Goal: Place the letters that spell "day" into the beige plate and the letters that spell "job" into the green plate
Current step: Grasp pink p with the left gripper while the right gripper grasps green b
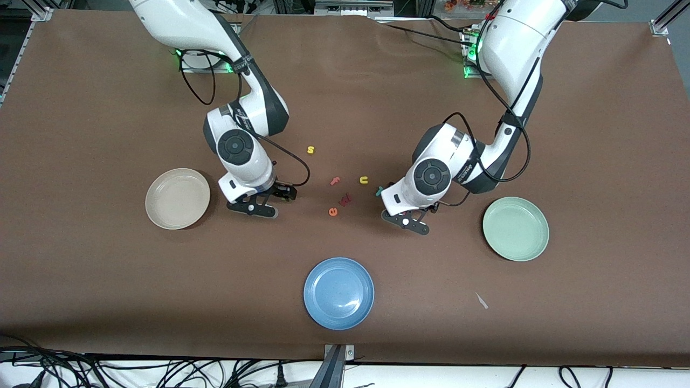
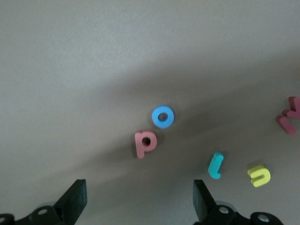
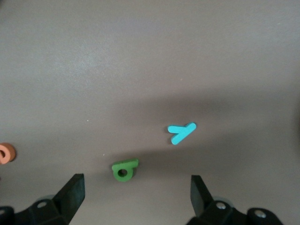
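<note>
The beige plate [image 1: 177, 198] lies toward the right arm's end of the table and the green plate [image 1: 515, 228] toward the left arm's end. My right gripper [image 1: 253, 209] hangs open beside the beige plate. In its wrist view the right gripper [image 3: 137, 184] is over a green letter [image 3: 124, 169], with a teal "y" [image 3: 181, 131] close by. My left gripper [image 1: 408, 221] hangs open between the loose letters and the green plate. Its wrist view shows the left gripper [image 2: 139, 188] empty, with a blue "o" [image 2: 162, 116], a pinkish-red letter [image 2: 145, 143] and a teal "j" [image 2: 215, 165] on the cloth.
A blue plate [image 1: 338, 292] lies nearest the front camera, mid-table. Loose letters in the middle: yellow "s" [image 1: 310, 150], pink "f" [image 1: 335, 181], yellow "u" [image 1: 364, 179], red "w" [image 1: 345, 199], orange "e" [image 1: 333, 212]. A white scrap [image 1: 481, 300] lies near the green plate.
</note>
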